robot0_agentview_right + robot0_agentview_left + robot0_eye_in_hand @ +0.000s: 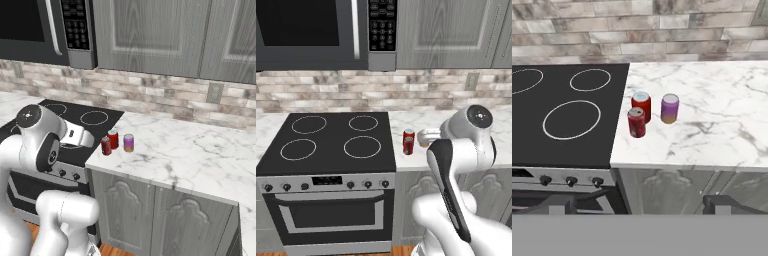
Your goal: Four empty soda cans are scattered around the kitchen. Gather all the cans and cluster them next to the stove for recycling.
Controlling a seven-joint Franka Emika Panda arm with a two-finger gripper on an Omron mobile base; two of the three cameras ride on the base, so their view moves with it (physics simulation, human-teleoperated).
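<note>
Stove [562,145], at left, serves as the landmark: a black glass cooktop [331,137] with four white ring burners, a row of knobs [326,185] along its front and an oven door [328,212] below. A microwave [311,30] hangs directly above the stove, and a stone-brick backsplash [662,25] runs behind it. Just right of the stove, on the white marble counter [712,125], stand three upright cans in a tight group near the stove's right edge: two red soda cans, the front can [636,122] and the rear can [641,104], close together or touching, and just right of them a purple can [670,108] with an orange base, set slightly apart. Grey cabinets [150,35] hang above the counter, well right of the stove. The claw [637,205] hovers empty in front of the stove's lower right corner, back from the cans, its jaws spread wide and holding nothing. Judged progress: three cans appear clustered beside the stove, so roughly three parts in four look done, if the purple can counts as one of the four; the remaining can lies somewhere away from the stove and has yet to be fetched and set beside the group
</note>
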